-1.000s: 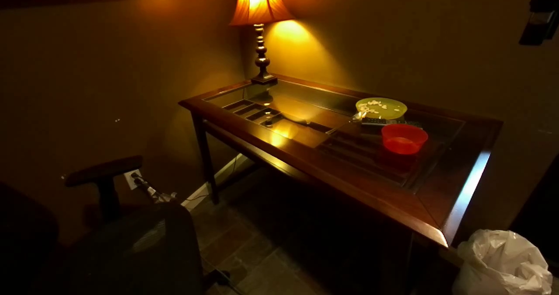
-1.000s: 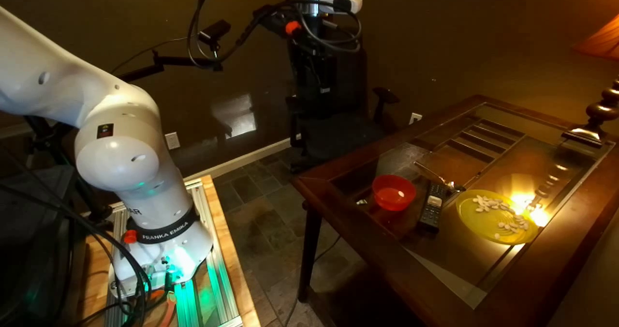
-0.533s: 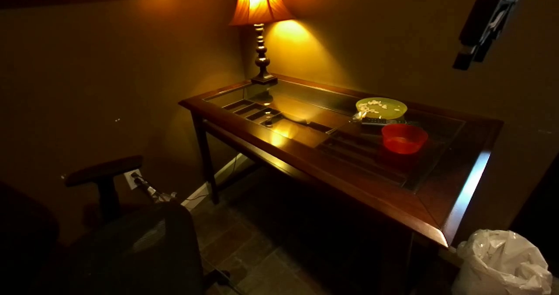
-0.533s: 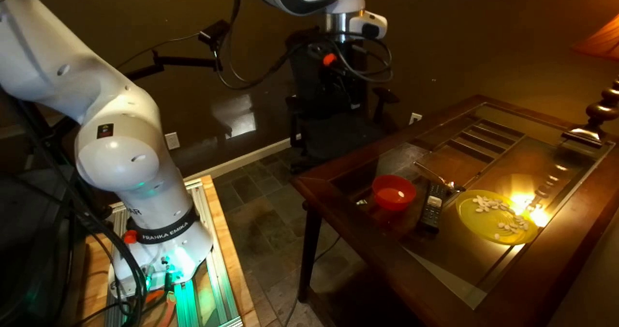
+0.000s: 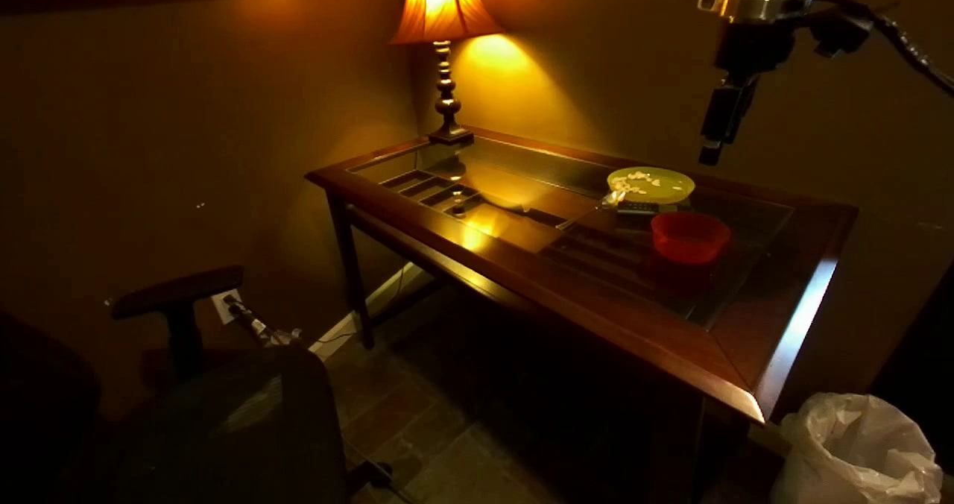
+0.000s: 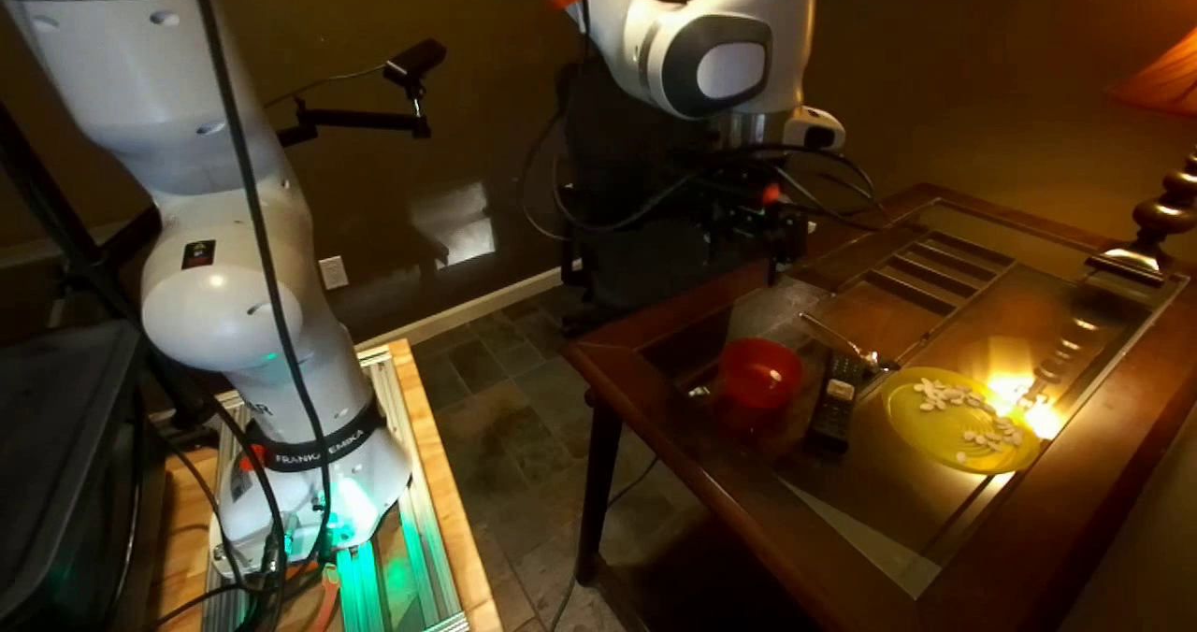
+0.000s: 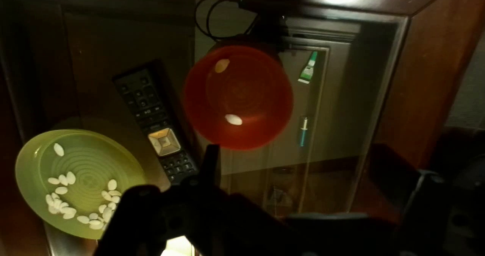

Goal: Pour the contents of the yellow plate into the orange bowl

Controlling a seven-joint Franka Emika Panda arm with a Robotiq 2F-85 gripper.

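Mostly, the pale oval pieces (image 7: 69,212) are in the yellow plate (image 7: 91,159), gathered in two loose clumps, several pieces touching or overlapping, toward its lower side in the wrist view, with one piece apart near the rim. The plate lies flat on the glass-topped table (image 6: 739,487), and the orange bowl (image 7: 242,93) stands upright there too, with a black remote (image 7: 153,119) between the two. One white piece (image 7: 233,119) rests inside the bowl; an orange-tinted oval (image 7: 222,65) also shows toward its rim, but I cannot tell whether that is inside. The gripper (image 7: 296,146) hangs above the table, apart from bowl and plate in both exterior views. Its fingers (image 7: 210,169) are spread wide, with only air between them, and in the wrist view the gripper covers part of the plate's edge.
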